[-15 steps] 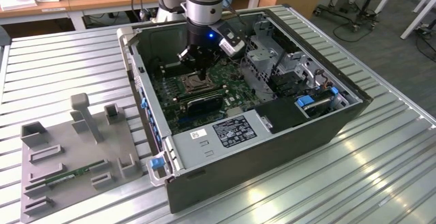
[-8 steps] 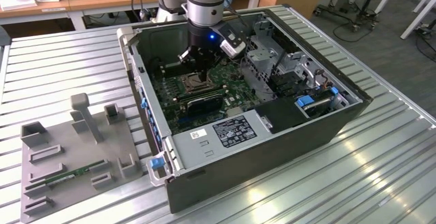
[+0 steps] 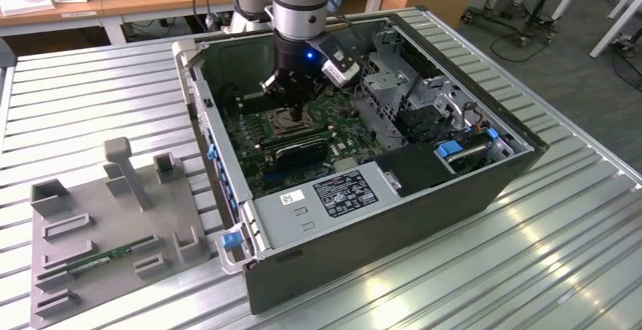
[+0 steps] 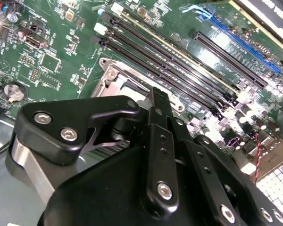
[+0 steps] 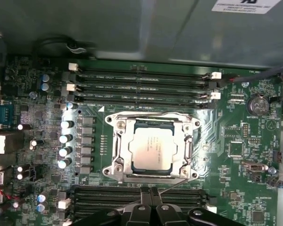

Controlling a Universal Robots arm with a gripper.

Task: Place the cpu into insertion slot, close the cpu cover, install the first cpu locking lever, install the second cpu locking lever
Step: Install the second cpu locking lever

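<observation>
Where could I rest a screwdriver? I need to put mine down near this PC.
The ribbed table is bare between the case and the grey fixture tray, and again on the exterior view's right of the case. Inside it is crowded: the arm's end effector hangs over the cpu in its socket.

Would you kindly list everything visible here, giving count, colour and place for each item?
Square silvery-tan cpu: one, seated in the insertion slot.
Square black insertion slot: one, on the green circuit board.
Thin silver metal cpu cover: one, lying closed around the cpu.
Green circuit board: one, inside the case.
Long black memory slots: several, in rows on two opposite sides of the socket.
Dark open computer case: one, on the slatted metal table.
Grey moulded fixture tray: one, at the exterior view's left, holding a long green memory stick.
Black gripper: one, beside the socket, fingers together.
</observation>
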